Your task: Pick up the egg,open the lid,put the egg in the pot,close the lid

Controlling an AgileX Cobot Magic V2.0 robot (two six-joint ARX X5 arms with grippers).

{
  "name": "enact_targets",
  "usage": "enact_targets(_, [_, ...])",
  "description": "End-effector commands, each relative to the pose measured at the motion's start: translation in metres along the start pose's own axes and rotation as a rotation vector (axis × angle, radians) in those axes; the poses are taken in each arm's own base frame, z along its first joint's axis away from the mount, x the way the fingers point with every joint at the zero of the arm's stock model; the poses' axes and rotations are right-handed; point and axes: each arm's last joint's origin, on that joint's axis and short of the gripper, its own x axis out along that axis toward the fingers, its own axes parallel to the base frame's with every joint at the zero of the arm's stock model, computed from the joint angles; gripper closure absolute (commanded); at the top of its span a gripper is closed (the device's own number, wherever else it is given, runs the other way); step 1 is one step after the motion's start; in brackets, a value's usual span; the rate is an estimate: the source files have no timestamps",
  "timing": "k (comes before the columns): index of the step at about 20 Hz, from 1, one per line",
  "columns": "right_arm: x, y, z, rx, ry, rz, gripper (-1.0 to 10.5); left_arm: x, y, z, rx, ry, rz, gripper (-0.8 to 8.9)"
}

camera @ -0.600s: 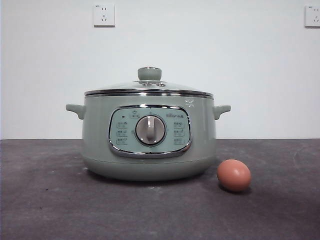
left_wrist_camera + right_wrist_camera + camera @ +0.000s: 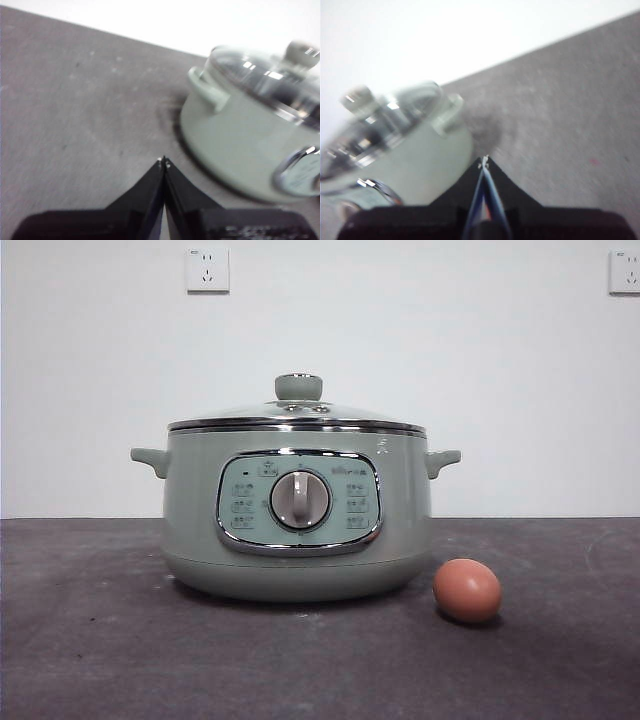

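Note:
The pale green pot (image 2: 298,515) stands in the middle of the dark table with its glass lid (image 2: 297,418) shut on it. The brown-orange egg (image 2: 467,590) lies on the table just in front of the pot's right side. Neither gripper shows in the front view. My left gripper (image 2: 163,161) is shut and empty, above the table beside the pot (image 2: 240,145) and its lid (image 2: 270,75). My right gripper (image 2: 484,160) is shut and empty on the pot's (image 2: 415,160) other side; the lid (image 2: 380,120) shows blurred. The egg is hidden in the left wrist view; a sliver of it shows between the fingers in the right one.
A white wall with two sockets (image 2: 208,270) stands behind the table (image 2: 100,640). Bare dark tabletop lies to the left and right of the pot.
The pot looks unmoved in the front view. The egg has not moved.

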Motion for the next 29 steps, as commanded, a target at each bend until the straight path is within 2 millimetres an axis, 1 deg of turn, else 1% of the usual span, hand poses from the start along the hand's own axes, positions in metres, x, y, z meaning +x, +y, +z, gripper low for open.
enact_targets(1, [-0.004, 0.008, 0.018, 0.019, -0.001, 0.015, 9.6, -0.008, -0.008, 0.015, -0.010, -0.023, -0.035, 8.20])
enact_targets(4, [-0.007, 0.016, 0.033, 0.016, 0.056, 0.019, 9.6, -0.016, -0.014, 0.027, -0.009, -0.017, -0.053, 8.20])
enact_targets(6, [-0.009, 0.022, 0.044, -0.007, 0.113, 0.045, 9.6, -0.020, -0.017, 0.034, -0.013, -0.011, -0.055, 8.20])
enact_targets(10, [-0.014, 0.035, 0.069, -0.046, 0.239, 0.108, 9.6, -0.028, -0.027, 0.052, -0.017, 0.019, -0.117, 8.20])
enact_targets(13, [-0.016, 0.044, 0.086, -0.075, 0.337, 0.153, 9.6, -0.034, -0.034, 0.067, -0.014, 0.077, -0.165, 8.20])
enact_targets(19, [-0.018, 0.057, 0.115, -0.144, 0.527, 0.167, 9.6, -0.043, -0.049, 0.096, 0.064, 0.214, -0.274, 8.20])
enact_targets(24, [-0.020, 0.061, 0.126, -0.168, 0.648, 0.164, 9.6, -0.053, -0.059, 0.116, 0.114, 0.313, -0.282, 8.20])
enact_targets(29, [-0.025, 0.062, 0.125, -0.161, 0.784, 0.157, 9.6, -0.062, -0.066, 0.127, 0.145, 0.457, -0.300, 8.20])
